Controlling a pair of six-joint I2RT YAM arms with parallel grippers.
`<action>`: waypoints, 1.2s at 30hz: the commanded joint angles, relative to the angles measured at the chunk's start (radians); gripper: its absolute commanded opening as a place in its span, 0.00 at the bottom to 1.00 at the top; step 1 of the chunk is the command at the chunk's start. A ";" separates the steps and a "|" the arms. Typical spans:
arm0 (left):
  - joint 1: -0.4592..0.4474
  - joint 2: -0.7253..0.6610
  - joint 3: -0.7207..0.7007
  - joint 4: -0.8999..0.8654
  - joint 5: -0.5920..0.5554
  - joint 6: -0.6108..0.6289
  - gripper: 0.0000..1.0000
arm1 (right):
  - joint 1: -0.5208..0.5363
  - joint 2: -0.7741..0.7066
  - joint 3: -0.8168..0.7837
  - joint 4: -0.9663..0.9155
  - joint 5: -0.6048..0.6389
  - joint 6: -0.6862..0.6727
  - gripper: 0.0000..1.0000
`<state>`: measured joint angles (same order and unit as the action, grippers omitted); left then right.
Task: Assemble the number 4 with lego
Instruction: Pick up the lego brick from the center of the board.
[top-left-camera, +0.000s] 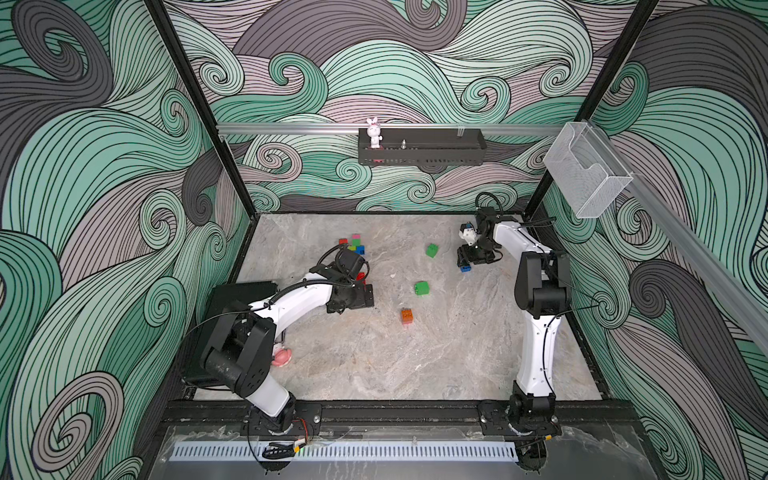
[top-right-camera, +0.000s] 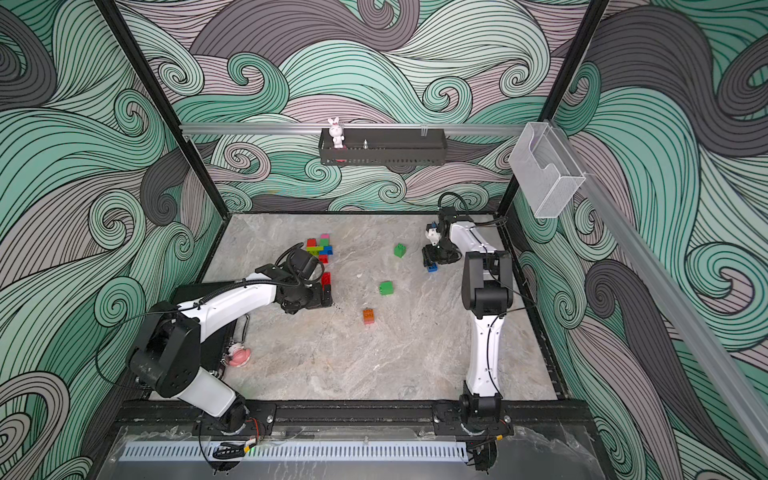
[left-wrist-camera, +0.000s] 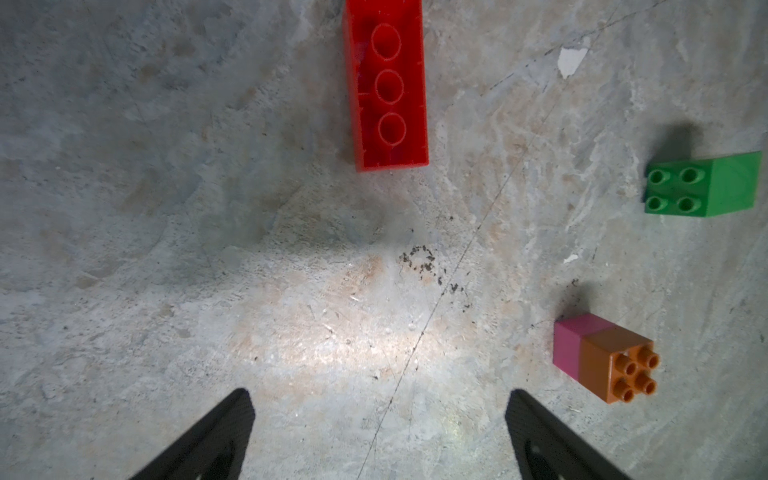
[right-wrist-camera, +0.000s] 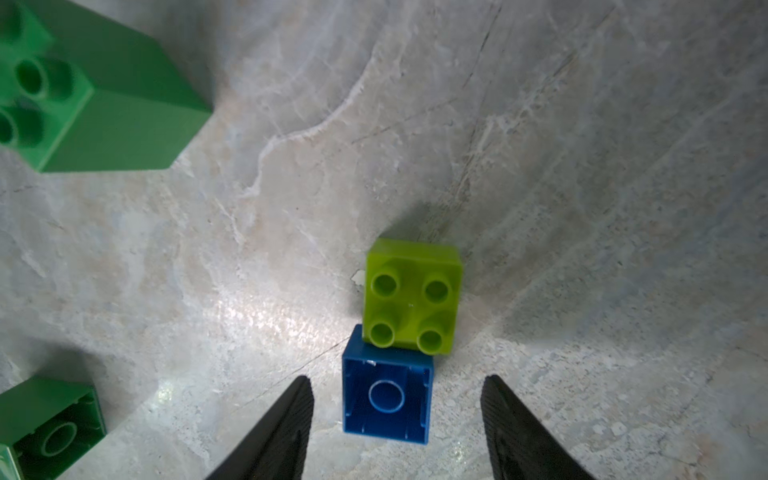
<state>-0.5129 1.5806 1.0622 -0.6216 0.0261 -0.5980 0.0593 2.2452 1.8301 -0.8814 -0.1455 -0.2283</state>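
left gripper: my left gripper (left-wrist-camera: 380, 411) hangs low over the grey marbled tabletop (left-wrist-camera: 124, 208), jaws spread wide and nothing between them (only bare stone and a few dark specks).
ahead of the left gripper: a long red studded plastic brick (left-wrist-camera: 388, 87) lies hollow side up, three round tubes showing, apart from my fingertips.
beside the red brick: a dark green square plastic brick (left-wrist-camera: 702, 187) is tipped on its side with its studs toward my wrist camera. an orange square brick (left-wrist-camera: 615, 365) joined to a pink brick (left-wrist-camera: 571, 347) also lies on its side.
right gripper: my right gripper (right-wrist-camera: 397, 388) straddles a small blue square plastic brick (right-wrist-camera: 386, 395). the jaws stand parted, with a strip of tabletop showing on either side of the brick, so i am not gripping it.
blue brick: its hollow side faces my wrist camera, and a lime square brick (right-wrist-camera: 413, 295) touches its far edge, studs toward the camera.
near the right gripper: a second dark green brick (right-wrist-camera: 104, 91) lies well apart from the blue one, studs showing.
far left of the tabletop: a tight cluster of red, pink, green and blue bricks (top-left-camera: 353, 245) sits beyond my left wrist, seen in both top views.
back wall: a white rabbit figurine (top-left-camera: 373, 132) stands on a black shelf (top-left-camera: 436, 160).
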 joint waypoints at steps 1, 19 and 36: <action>-0.004 0.011 0.036 -0.036 -0.022 0.019 0.99 | 0.019 0.010 -0.006 -0.016 0.031 -0.018 0.63; -0.004 0.016 0.027 -0.050 -0.034 0.022 0.99 | 0.048 0.042 -0.006 -0.012 0.095 -0.017 0.46; -0.011 0.002 0.332 -0.149 0.545 0.245 0.84 | 0.293 -0.731 -0.681 0.569 -0.172 -0.093 0.28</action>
<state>-0.5140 1.5822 1.3270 -0.7124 0.3622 -0.4179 0.2859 1.6020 1.2377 -0.4992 -0.2035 -0.2878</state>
